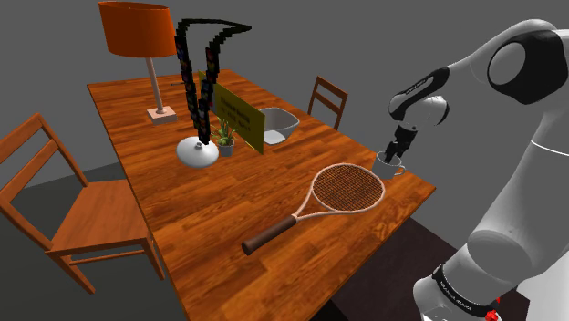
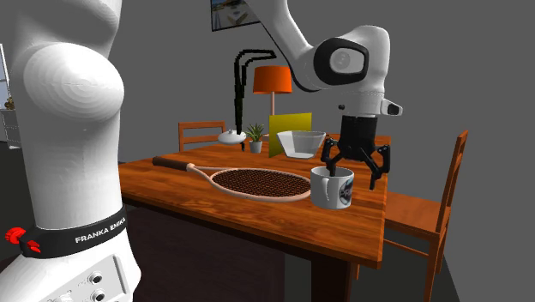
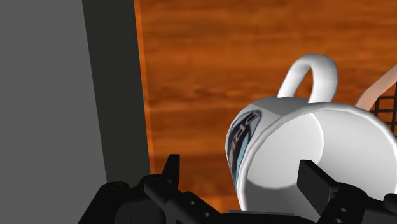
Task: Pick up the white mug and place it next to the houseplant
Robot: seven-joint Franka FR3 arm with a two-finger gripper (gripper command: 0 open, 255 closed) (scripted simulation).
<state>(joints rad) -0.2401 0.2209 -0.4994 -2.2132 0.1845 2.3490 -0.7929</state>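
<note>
Your pincer (image 2: 352,174) stands apart, the mug (image 2: 330,194) just beneath it; lower straight until it straddles the mug's wall, then close squarely.

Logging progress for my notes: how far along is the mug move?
Done: the approach; the gripper hangs over the white mug. In hand: the grasp; its fingers are open at the rim, mug on the table. Left: lifting, carrying it past the racket to the houseplant.
</note>
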